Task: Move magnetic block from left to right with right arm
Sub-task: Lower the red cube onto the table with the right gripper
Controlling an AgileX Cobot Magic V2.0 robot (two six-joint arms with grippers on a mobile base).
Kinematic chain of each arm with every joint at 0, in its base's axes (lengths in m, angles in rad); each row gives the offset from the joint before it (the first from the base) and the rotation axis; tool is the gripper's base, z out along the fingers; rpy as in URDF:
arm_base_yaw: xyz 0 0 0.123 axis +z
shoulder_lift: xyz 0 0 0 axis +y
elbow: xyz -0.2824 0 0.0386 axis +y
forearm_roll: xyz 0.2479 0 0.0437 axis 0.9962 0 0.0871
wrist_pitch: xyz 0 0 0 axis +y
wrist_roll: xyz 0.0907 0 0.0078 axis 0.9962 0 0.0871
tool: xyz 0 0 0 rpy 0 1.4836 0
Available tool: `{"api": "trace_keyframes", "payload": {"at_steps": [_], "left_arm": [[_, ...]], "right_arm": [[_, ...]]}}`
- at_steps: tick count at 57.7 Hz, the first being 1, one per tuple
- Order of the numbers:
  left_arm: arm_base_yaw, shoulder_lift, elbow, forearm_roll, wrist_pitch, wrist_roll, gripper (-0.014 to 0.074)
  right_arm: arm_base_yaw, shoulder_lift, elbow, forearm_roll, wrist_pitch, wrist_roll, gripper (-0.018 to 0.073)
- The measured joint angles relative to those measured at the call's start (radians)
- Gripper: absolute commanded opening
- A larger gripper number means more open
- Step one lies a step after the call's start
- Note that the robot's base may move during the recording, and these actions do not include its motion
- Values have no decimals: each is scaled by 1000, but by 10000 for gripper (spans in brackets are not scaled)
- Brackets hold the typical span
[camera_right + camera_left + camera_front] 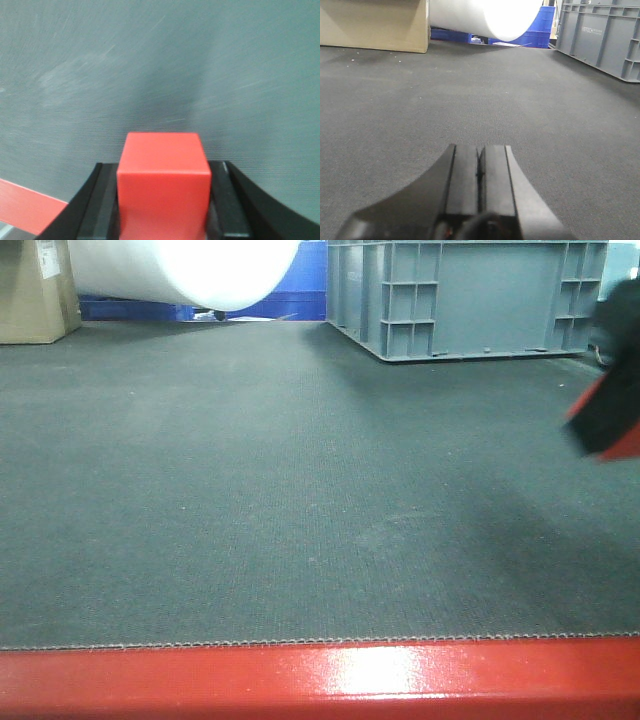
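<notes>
In the right wrist view the magnetic block [163, 180], a bright-red cube, sits between the two black fingers [102, 200] of my right gripper [163, 172], which is shut on it above the dark mat. The front view catches that gripper [610, 410] at the far right edge, blurred, with slivers of the red magnetic block [632, 445] showing beside it. My left gripper [480, 156] is held level well above the mat with its pads pressed together and nothing between them.
A grey plastic crate [465, 295] stands at the back right. A white roll [185, 270] and a cardboard box [35, 290] are at the back left. The glossy red table edge [320, 680] runs along the front of the dark mat [280, 490].
</notes>
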State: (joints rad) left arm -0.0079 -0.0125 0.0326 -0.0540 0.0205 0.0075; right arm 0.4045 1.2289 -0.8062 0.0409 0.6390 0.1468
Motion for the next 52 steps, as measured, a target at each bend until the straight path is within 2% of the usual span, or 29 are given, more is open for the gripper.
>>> {"api": "trace_keyframes", "payload": {"at_steps": [10, 16, 35, 44, 52], "left_arm": [[0, 0, 0, 0, 0, 0, -126], [0, 0, 0, 0, 0, 0, -126], [0, 0, 0, 0, 0, 0, -126], [0, 0, 0, 0, 0, 0, -126], [0, 0, 0, 0, 0, 0, -126]], "right_arm": [[83, 217, -182, -16, 142, 249, 248], [126, 331, -297, -27, 239, 331, 248], [239, 633, -620, -34, 413, 433, 248], [260, 731, -738, -30, 464, 484, 248], [260, 770, -774, -26, 470, 507, 248]]}}
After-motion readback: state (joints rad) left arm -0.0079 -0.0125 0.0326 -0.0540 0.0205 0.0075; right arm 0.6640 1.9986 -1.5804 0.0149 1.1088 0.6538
